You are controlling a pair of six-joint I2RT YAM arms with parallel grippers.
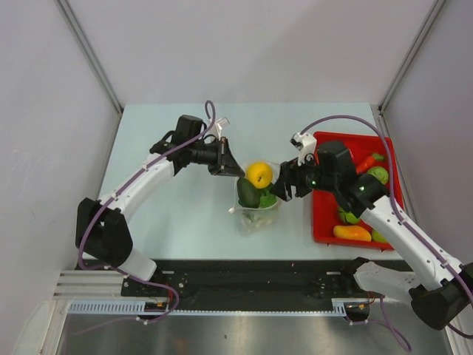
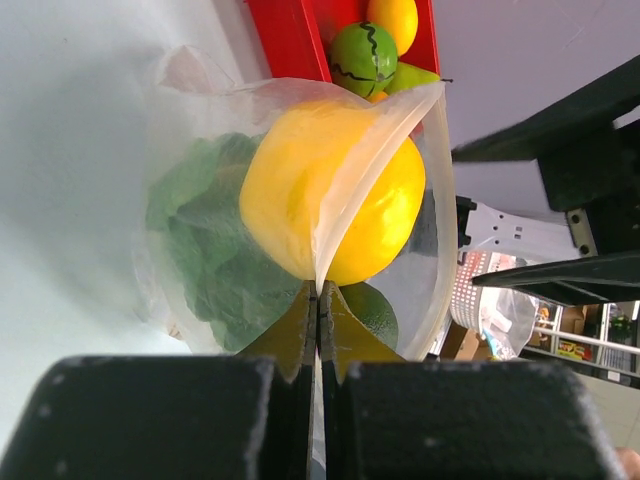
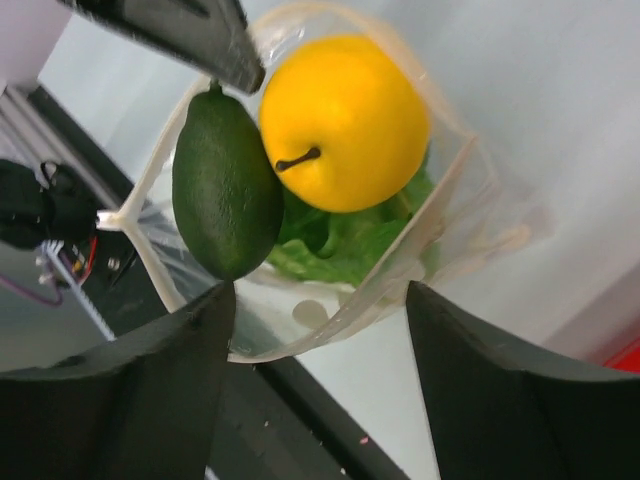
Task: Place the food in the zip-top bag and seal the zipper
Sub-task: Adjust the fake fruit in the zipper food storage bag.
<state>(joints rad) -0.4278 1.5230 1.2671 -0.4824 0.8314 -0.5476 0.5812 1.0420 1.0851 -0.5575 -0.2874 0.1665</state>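
**Bag gripped at one edge, mouth open, three toy foods inside**

Left gripper (image 1: pixel 229 164) is clenched on the edge of the zip-top bag (image 1: pixel 257 214). In the left wrist view its fingers (image 2: pixel 285 345) press flat against each other, with the clear plastic pinched between them. The bag hangs from the left gripper above the pale table (image 1: pixel 170 214), in the middle between the two arms.

Three foods are in the bag. A yellow fruit (image 3: pixel 345 120) sits high in the mouth, partly under the plastic. A dark green avocado (image 3: pixel 225 190) touches it at the side, and the lettuce (image 3: pixel 340 245) lies deeper, under both. The zipper (image 3: pixel 425 205) is not sealed: its two sides stand well apart around the food.

The right gripper (image 1: pixel 279 188) is released, with the jaws wide, just beside the right side of the bag. In its own wrist view the near rim of the bag passes between the two fingers (image 3: pixel 150 380). I cannot tell whether they touch the plastic.

The red tray (image 1: pixel 319 222) is at the right of the table, partly under the right arm. More food is in it: an orange piece (image 1: pixel 366 164), a green fruit (image 1: pixel 378 175) and a yellow-orange piece (image 1: pixel 352 233).
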